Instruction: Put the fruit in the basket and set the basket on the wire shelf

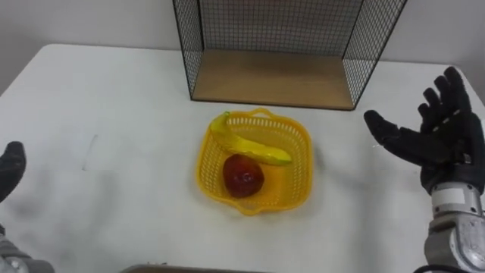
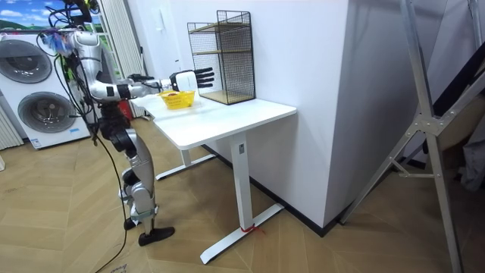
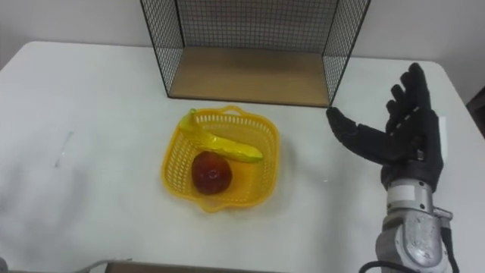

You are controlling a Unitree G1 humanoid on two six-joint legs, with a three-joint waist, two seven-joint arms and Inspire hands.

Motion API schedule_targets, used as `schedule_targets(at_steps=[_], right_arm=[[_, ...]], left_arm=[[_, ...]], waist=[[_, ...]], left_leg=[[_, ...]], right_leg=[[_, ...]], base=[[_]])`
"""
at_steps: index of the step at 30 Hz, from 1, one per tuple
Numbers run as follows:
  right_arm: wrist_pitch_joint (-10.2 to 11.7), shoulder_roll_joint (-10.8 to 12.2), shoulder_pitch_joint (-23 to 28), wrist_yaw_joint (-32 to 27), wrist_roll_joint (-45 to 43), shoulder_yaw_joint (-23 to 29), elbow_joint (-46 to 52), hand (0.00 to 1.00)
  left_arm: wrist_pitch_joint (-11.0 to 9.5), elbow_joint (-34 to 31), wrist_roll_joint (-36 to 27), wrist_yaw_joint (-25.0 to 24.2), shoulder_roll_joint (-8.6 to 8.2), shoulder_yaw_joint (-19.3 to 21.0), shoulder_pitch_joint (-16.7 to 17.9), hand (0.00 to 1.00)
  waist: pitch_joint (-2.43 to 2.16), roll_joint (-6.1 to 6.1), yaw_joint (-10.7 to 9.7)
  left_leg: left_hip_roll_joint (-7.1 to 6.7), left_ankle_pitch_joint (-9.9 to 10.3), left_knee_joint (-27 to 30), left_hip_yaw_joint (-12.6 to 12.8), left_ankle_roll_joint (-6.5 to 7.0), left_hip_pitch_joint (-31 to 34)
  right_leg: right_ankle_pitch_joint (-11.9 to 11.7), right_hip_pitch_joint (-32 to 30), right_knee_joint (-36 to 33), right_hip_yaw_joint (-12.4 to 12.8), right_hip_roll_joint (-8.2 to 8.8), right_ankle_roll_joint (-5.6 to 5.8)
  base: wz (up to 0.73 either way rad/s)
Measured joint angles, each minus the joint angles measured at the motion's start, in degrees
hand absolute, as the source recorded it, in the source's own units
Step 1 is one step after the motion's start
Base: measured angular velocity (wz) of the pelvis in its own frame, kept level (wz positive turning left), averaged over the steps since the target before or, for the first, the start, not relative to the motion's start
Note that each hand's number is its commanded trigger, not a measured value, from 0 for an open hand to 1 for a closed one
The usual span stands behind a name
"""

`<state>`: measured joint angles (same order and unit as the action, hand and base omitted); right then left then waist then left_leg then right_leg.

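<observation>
- Yellow plastic lattice makes up the basket [image 1: 301,168], a squarish tub with a wavy rim. It stands on the smooth white bench [image 1: 114,114], just in front of the wire shelf [image 1: 273,80] and apart from it.
- Of the shelf, the top is cut off by the upper edge of the eye views. Its black mesh walls and flat wooden floor can be seen, with the open side facing the robot.
- Of the left hand [image 1: 10,168], a dark sliver shows at the left edge, low over the bench. The rest is cut off, so I cannot tell how its fingers are set.
- Both fruits lie inside the basket. The long, curved banana [image 1: 254,148] runs slantwise, its stem end resting on the back left rim. The round, glossy red apple [image 1: 243,175] sits on the basket floor just in front of it, in full view.
- Black and jointed, the right hand [image 1: 443,140] is raised to the right of the basket, apart from it. Its fingers [image 1: 452,83] are spread straight and released, the thumb reaches towards the basket, and it holds and touches nothing.
- In the room view the robot stands upright at the bench's long side, with washing machines [image 2: 45,114] behind it.
</observation>
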<state>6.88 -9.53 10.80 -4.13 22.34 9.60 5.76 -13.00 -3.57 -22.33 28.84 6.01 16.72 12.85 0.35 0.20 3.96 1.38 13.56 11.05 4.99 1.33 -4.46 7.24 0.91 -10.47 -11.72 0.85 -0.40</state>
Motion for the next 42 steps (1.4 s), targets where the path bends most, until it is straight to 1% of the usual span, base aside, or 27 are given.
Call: schedule_targets(at_steps=[1,2,4,5,7,10,12,14,16,17,18,19,24,27,31,35,37,39,42], right_arm=[[0.1,0.5,0.0,0.7,0.2,-0.3,-1.2,0.00],[0.1,0.7,0.0,0.9,0.2,-0.6,-1.7,0.00],[0.2,0.8,-0.1,1.9,0.3,-2.4,-4.0,0.00],[0.2,0.8,-0.2,2.2,0.2,-2.9,-4.7,0.00],[0.2,1.2,-0.2,3.6,0.4,-4.9,-7.3,0.00],[0.2,1.3,-0.2,4.4,0.4,-6.6,-8.2,0.00],[0.2,1.3,-0.3,4.4,0.8,-7.1,-8.2,0.00],[0.9,1.3,-1.0,4.7,1.7,-7.9,-9.5,0.00],[1.1,1.3,-1.8,5.4,2.4,-8.7,-12.5,0.00],[1.1,1.3,-1.8,5.6,2.4,-9.0,-13.4,0.00],[1.1,1.3,-1.8,5.7,2.4,-9.1,-13.8,0.00],[1.1,1.3,-1.9,5.7,2.4,-9.6,-14.2,0.00],[1.1,1.3,-1.9,6.5,2.4,-10.8,-14.6,0.00],[1.1,1.3,-2.0,6.5,2.5,-11.0,-15.0,0.00],[1.1,1.3,-2.0,6.8,4.7,-12.8,-15.0,0.00],[1.1,1.6,-2.0,8.4,6.9,-13.4,-15.0,0.00],[1.1,1.6,-2.0,9.1,7.2,-13.4,-15.0,0.00],[1.1,1.9,-2.0,9.9,9.6,-13.4,-15.0,0.00],[1.1,2.6,-1.9,10.6,14.6,-13.5,-15.0,0.00]], left_arm=[[0.0,0.0,0.0,-2.1,0.02,-1.4,-0.2,0.00],[0.0,0.2,0.0,-3.0,0.01,-2.3,-0.2,0.00],[0.1,0.4,0.0,-7.4,0.00,-5.9,-0.3,0.00],[0.1,0.4,0.0,-8.5,-0.03,-6.9,-0.3,0.00],[0.2,2.4,-0.2,-11.7,-0.07,-10.6,-0.8,0.00],[0.5,5.3,-0.2,-14.1,-0.13,-13.6,-1.1,0.00],[0.6,6.0,-1.2,-14.7,-0.13,-14.8,-1.1,0.00],[0.6,7.2,-2.4,-15.8,-0.15,-15.5,-1.1,0.00],[0.7,9.4,-3.6,-17.1,-0.16,-16.7,-1.3,0.00],[1.2,9.9,-4.0,-17.8,-0.20,-17.2,-1.3,0.00],[1.4,10.1,-4.1,-18.2,-0.21,-17.3,-1.3,0.00],[1.7,10.3,-4.3,-18.5,-0.20,-17.5,-1.3,0.00],[1.9,10.5,-4.6,-20.1,-0.20,-17.5,-1.4,0.00],[1.8,10.8,-4.5,-20.7,-0.18,-17.5,-1.4,0.00],[1.5,12.2,-4.7,-20.7,-0.09,-17.7,-2.0,0.00],[1.4,13.0,-6.5,-20.7,-0.04,-17.7,-2.3,0.00],[1.1,13.4,-7.2,-20.7,-0.01,-17.7,-2.4,0.00],[0.8,13.4,-7.4,-20.8,-0.04,-17.7,-2.4,0.00],[0.2,13.9,-7.5,-21.2,-0.10,-17.7,-2.3,0.00]], waist=[[-0.09,-0.15,-0.2],[-0.10,-0.15,-0.3],[-0.05,-0.06,-0.6],[-0.04,-0.04,-0.7],[-0.01,0.05,-0.9],[0.14,0.26,-1.4],[0.16,0.23,-2.1],[0.22,0.28,-2.2],[0.35,0.09,-2.3],[0.41,-0.06,-2.3],[0.36,-0.16,-2.3],[0.19,-0.41,-2.2],[0.07,-0.75,-2.1],[0.07,-0.75,-1.9],[0.09,-0.73,-1.9],[0.21,-0.50,-2.0],[0.24,-0.46,-2.0],[0.23,-0.43,-2.0],[0.18,-0.36,-1.8]], left_leg=[[0.02,0.0,0.1,0.0,0.00,-0.1],[0.02,0.0,0.2,0.0,0.00,-0.1],[0.04,0.0,0.3,0.2,0.01,-0.2],[0.04,0.0,0.3,0.3,0.02,-0.2],[0.05,0.0,0.3,0.6,0.02,-0.4],[0.24,0.0,0.3,1.1,0.03,-0.5],[0.35,0.0,0.2,1.1,0.02,-0.5],[0.44,0.0,0.1,1.3,0.01,-0.8],[0.43,0.0,-0.2,1.4,-0.02,-0.8],[0.23,0.0,-0.1,1.4,-0.02,-0.6],[0.06,0.0,0.0,1.4,-0.01,-0.4],[0.05,0.0,0.2,1.4,-0.01,0.0],[0.21,0.0,0.4,1.5,0.03,0.2],[0.35,0.0,0.3,1.6,0.04,-0.2],[0.40,0.0,0.3,1.8,0.04,-0.4],[0.41,0.0,-0.3,1.9,0.03,-0.8],[0.40,0.0,-0.3,1.8,0.03,-0.9],[0.10,0.0,-0.4,1.8,0.03,-1.0],[0.13,-0.1,-0.3,1.9,0.03,-1.2]], right_leg=[[0.0,0.1,-0.1,0.0,0.03,0.00],[0.0,0.1,-0.2,0.1,0.07,0.01],[0.0,0.1,-0.1,0.4,0.24,0.07],[0.0,0.1,-0.1,0.4,0.26,0.10],[0.0,0.2,-0.2,0.6,0.27,0.12],[-0.2,0.0,-0.4,0.6,0.17,-0.01],[-0.2,0.0,-0.5,0.5,0.10,-0.08],[-0.2,0.1,-0.8,0.5,-0.01,-0.13],[-0.2,0.0,-1.1,0.5,0.00,-0.15],[-0.2,-0.2,-1.1,0.5,0.03,-0.15],[-0.2,-0.3,-1.2,0.5,0.05,-0.15],[-0.2,-0.8,-1.2,0.6,0.08,-0.17],[-0.2,-1.1,-1.2,0.6,0.12,-0.20],[-0.2,-0.9,-1.2,0.5,0.14,-0.19],[-0.2,-0.5,-1.1,0.5,0.13,-0.19],[-0.3,-0.2,-1.1,0.5,0.12,-0.19],[-0.2,0.1,-0.9,0.4,0.09,-0.18],[-0.2,0.2,-0.6,0.7,-0.02,-0.18],[-0.3,0.3,-0.4,0.9,-0.13,-0.18]], base=[[0.00],[0.00],[-0.06],[-0.07],[-0.06],[-0.05],[0.00],[-0.02],[0.00],[0.00],[0.00],[0.00],[0.00],[0.00],[0.00],[0.00],[0.00],[0.00],[0.00]])
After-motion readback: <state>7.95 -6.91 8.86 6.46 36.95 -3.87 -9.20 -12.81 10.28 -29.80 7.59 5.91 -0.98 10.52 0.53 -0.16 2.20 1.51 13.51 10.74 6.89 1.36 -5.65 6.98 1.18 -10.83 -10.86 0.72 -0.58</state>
